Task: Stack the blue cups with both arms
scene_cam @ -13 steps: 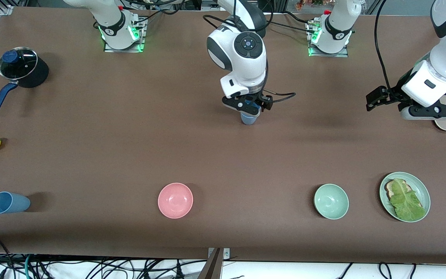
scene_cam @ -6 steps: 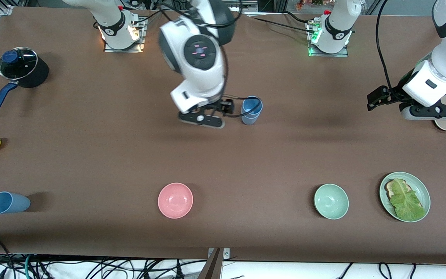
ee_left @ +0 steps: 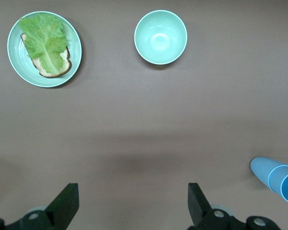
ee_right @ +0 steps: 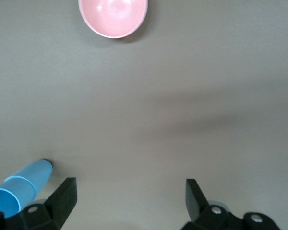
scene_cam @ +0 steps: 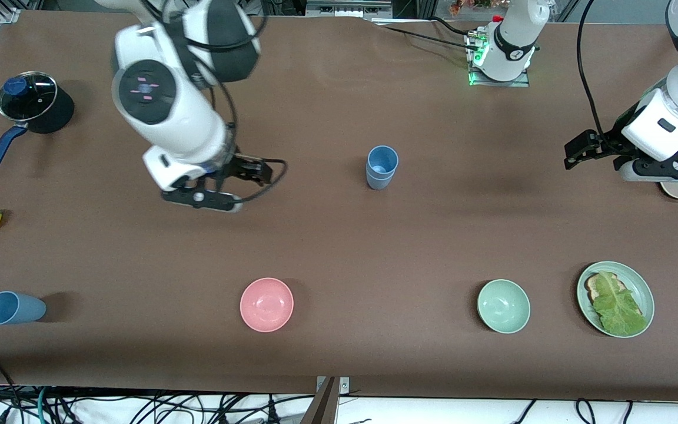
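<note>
Blue cups (scene_cam: 381,168) stand nested at mid-table, one inside the other, and nothing is touching them.

Right gripper (scene_cam: 221,191): fingers spread wide, nothing between them. A second ago it was directly over the cups with its fingers around the upper one; half a second ago it had drawn just clear of them. Now it hangs over bare table well toward the right arm's end. Its wrist view shows the stack (ee_right: 19,189) off beside one finger and the pink bowl (ee_right: 113,17) farther out.

Left gripper (scene_cam: 595,150): fingers likewise spread and empty. It waits over the table toward the left arm's end, barely shifted over the same second. Its wrist view shows the stack (ee_left: 278,179) off to one side, the pale green bowl (ee_left: 160,37), and the green plate (ee_left: 14,62) carrying lettuce on toast.

Judgement: the release has been made and the retreat is under way, so the stacking looks complete.

Orientation: the nested pair is upright, long axis vertical, mouths open upward, narrow base on the table. The inner cup's rim stands proud of the outer's, a clear step showing between them.

Other items: a third blue cup (scene_cam: 12,308) lies on its side near the front edge at the right arm's end, long axis along the table, mouth toward the table's end. It is not part of the stack.
</note>
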